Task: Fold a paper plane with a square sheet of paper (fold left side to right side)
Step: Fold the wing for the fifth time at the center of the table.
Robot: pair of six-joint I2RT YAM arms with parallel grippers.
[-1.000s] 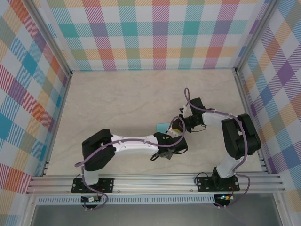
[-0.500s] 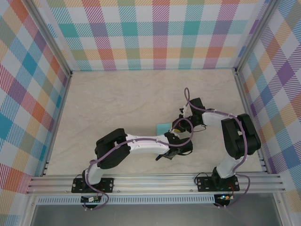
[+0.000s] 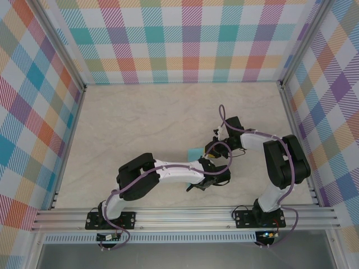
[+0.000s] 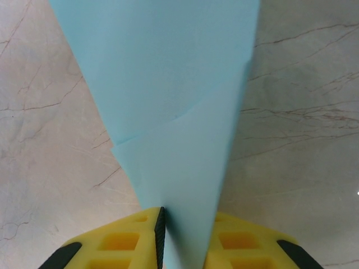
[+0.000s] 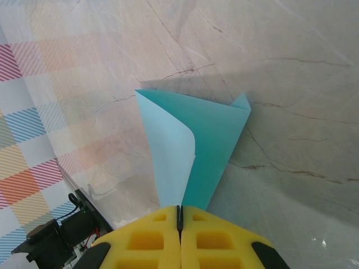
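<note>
step: left-to-right fold, about halfway (a judgement)
paper: square sheet of paper (image 5: pixel 216 131) curled over, between both grippers
right gripper (image 5: pixel 179 223): clamped on its corner
left gripper (image 4: pixel 185 238): narrow gap around its tip; pinch unclear
next: align edges, press crease

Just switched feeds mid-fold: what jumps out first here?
The teal paper stands out, partly folded and curling up off the marbled table, pinched in the shut right gripper. The left gripper has its fingers either side of a narrow end of it. Both grippers sit close together, right of the table's centre.
</note>
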